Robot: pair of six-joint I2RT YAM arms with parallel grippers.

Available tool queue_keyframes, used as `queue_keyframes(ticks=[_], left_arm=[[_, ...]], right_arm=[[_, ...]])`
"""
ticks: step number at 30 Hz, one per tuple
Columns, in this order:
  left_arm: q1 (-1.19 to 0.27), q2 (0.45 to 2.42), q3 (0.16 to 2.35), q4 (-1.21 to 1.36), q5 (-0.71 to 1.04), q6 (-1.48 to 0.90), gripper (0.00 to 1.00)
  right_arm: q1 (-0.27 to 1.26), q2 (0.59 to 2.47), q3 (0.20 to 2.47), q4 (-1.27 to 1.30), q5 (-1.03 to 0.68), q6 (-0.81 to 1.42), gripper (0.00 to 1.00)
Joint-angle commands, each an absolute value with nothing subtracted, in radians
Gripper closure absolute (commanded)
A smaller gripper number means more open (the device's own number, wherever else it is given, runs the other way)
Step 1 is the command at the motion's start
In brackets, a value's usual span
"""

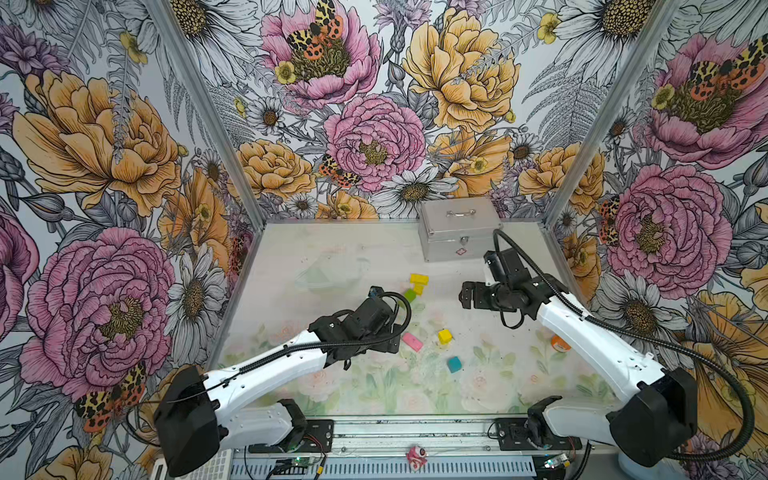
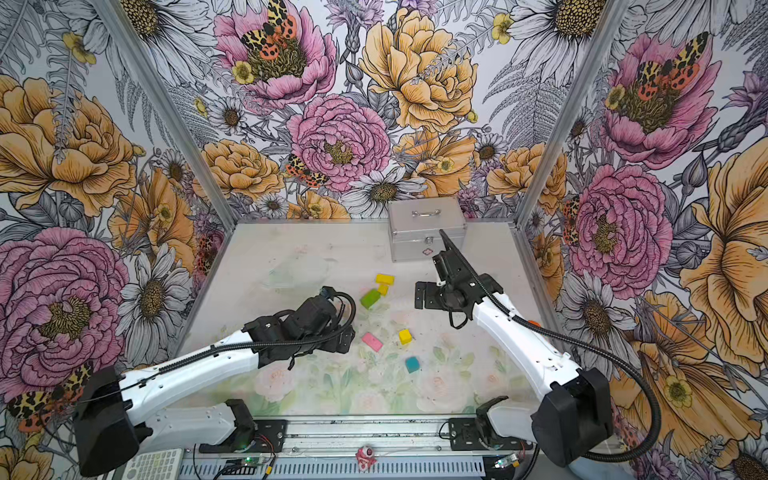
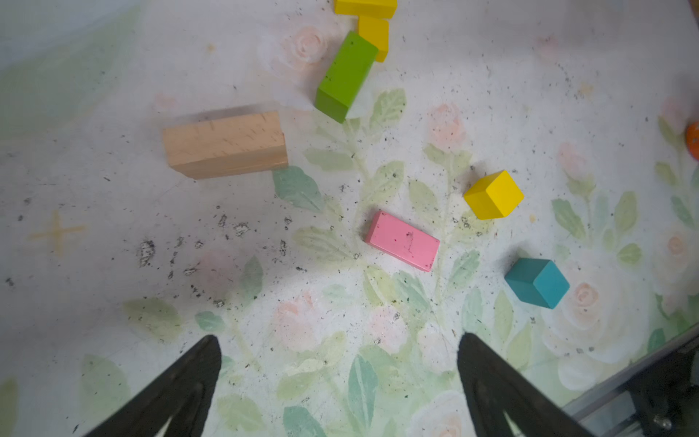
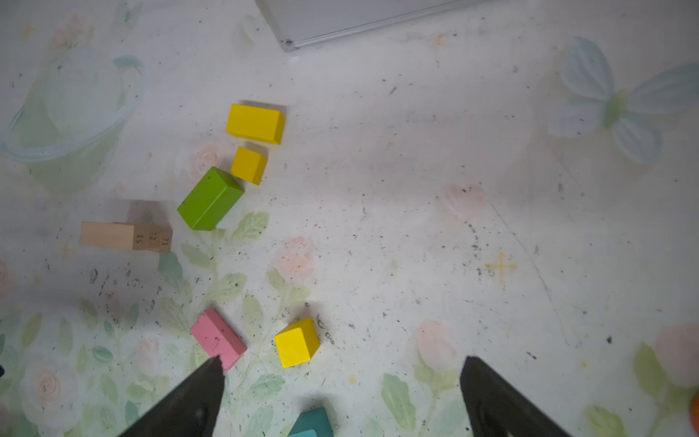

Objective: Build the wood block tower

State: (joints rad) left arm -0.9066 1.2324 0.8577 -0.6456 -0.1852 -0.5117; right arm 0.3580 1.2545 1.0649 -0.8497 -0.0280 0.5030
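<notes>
Floral tabletop (image 1: 332,249), walled on three sides, silver case (image 1: 457,228) against the back edge, bare along the front. Scattered mid-table, wood blocks: tan bars (image 3: 225,145) pressed together, green bar (image 3: 346,77) just beside a yellow cube (image 4: 248,165), yellow slab (image 4: 256,123) near; pink slab (image 3: 403,241), second yellow cube (image 3: 493,195), teal cube (image 3: 537,282) apart. Left gripper (image 3: 339,336) and right gripper (image 4: 340,358) spread wide, empty.

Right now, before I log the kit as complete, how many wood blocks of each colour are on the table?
Yellow blocks: 3
Tan bars: 3
Green bar: 1
Pink slab: 1
Teal cube: 1
Total: 9
</notes>
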Motion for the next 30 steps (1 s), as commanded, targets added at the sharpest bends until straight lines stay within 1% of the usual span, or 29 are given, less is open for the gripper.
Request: queue_keyframes(ticks=[1, 5, 13, 17, 19, 30], left_arm=[[-0.935, 1.325, 0.933, -0.583, -0.138, -0.39, 0.01], [-0.943, 1.444, 0.994, -0.583, -0.132, -0.357, 0.01], [-0.959, 1.62, 1.089, -0.583, -0.074, -0.305, 0.01], [-0.963, 1.675, 1.116, -0.587, -0.059, -0.285, 0.01], [-0.962, 1.698, 1.13, -0.601, -0.047, -0.27, 0.03], [-0.957, 1.798, 1.166, -0.621, -0.048, -0.215, 0.04]], right_arm=[[0.285, 1.204, 1.019, -0.87, -0.051, 0.561, 0.0], [0.229, 1.171, 0.996, -0.87, -0.103, 0.551, 0.0], [0.162, 1.136, 0.976, -0.868, -0.166, 0.529, 0.0], [0.146, 1.132, 0.967, -0.865, -0.187, 0.52, 0.0], [0.14, 1.131, 0.963, -0.862, -0.196, 0.517, 0.0], [0.135, 1.111, 0.955, -0.854, -0.23, 0.513, 0.0]])
